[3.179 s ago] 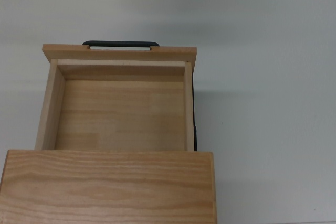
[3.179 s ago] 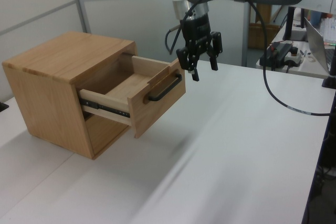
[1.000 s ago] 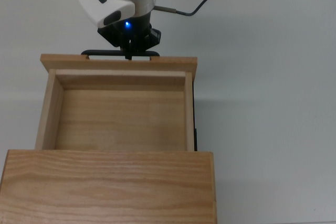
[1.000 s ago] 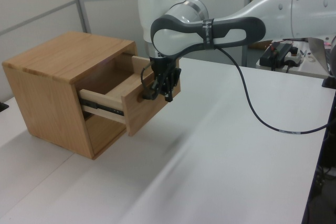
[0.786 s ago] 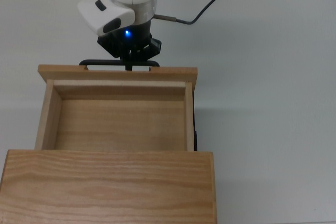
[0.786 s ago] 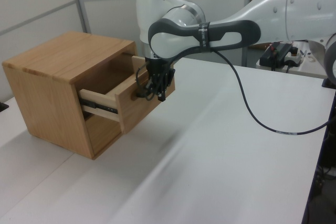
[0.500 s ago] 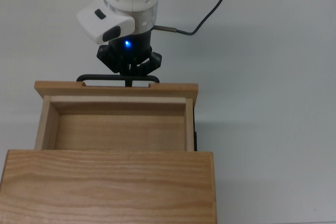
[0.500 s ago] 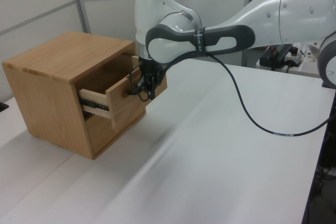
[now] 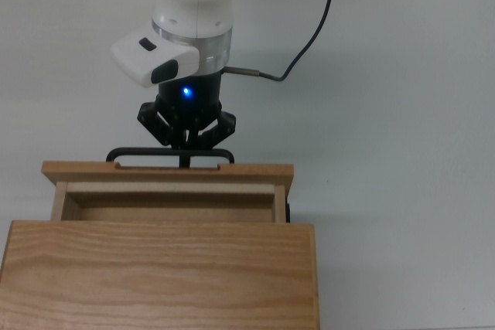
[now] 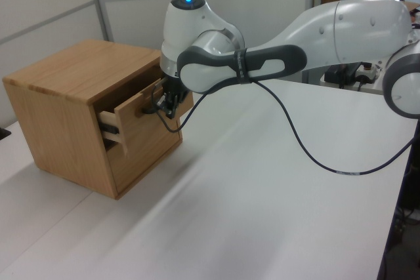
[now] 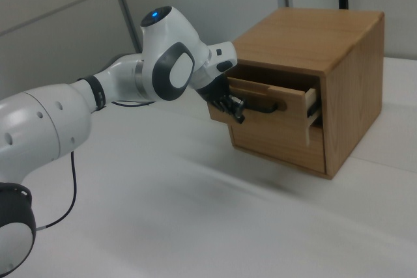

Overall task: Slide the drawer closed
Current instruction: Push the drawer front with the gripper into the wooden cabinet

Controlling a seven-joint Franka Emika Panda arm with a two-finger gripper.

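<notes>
Landmark: the cabinet [image 9: 158, 272], flat-topped, grained wood, on the white table [image 9: 402, 113].

The drawer [image 9: 168, 191] stood only a little out of the cabinet front; in the top view a narrow strip of its inside showed between the front panel and the cabinet top. In the left view the front panel sat near the cabinet face, with a short run of the black slide rail [image 10: 107, 120] showing at the side.

The gripper [image 9: 186, 152] was on the far side of the drawer front from the cabinet, at the black bar handle [image 9: 170, 152]. Its fingers pointed toward the cabinet and met the handle near the middle of the bar. Whether the fingers were closed on the bar or only pressed against it, I could not tell; the wrist body covered them in the top view, and the side views showed only a dark cluster at the handle.

Step in hand, as judged: the last stretch of the push.

Notes for doing it well:
- Push straight along the slide rails, square to the cabinet face. A sideways lean would likely bind the drawer.
- Contact near the handle's centre looked right; off-centre would tend to twist the panel.
- Ease the force as the panel nears the cabinet face. The cabinet stood free on the table and might skid under a hard stop.
- Finish when the panel lies flush with the cabinet front.
</notes>
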